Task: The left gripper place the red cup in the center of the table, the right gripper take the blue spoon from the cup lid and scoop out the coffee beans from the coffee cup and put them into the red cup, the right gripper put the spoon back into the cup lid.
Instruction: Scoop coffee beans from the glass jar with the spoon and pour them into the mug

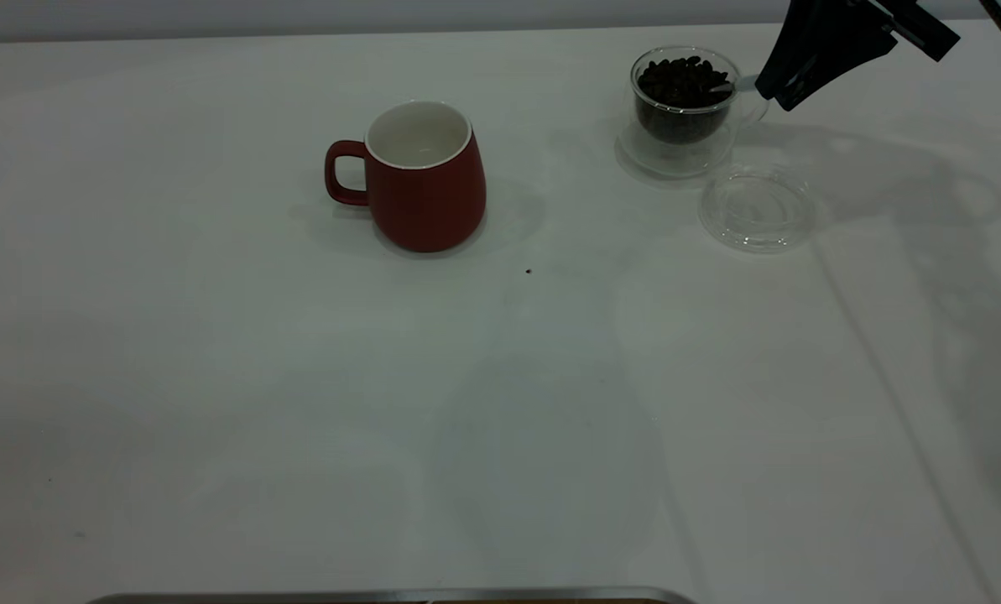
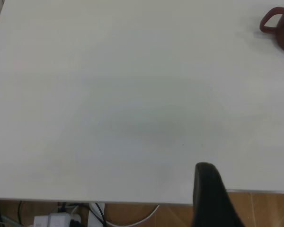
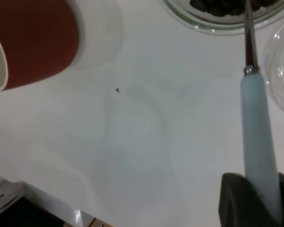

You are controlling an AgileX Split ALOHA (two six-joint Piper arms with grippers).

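One scoop underway: right gripper (image 1: 775, 91) clamped on blue spoon (image 3: 259, 142), bowl in coffee cup (image 1: 685, 105); next, lift level toward red cup (image 1: 424, 176). Left fingers unclear.

Right claw (image 1: 789, 88) — matte black, tapered fingers (image 3: 236, 203) — angular black body.

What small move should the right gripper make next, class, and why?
Probably dig the spoon under the beans and lift. The right gripper holds it at the glass cup, its bowl among the beans, and the red cup looks empty.
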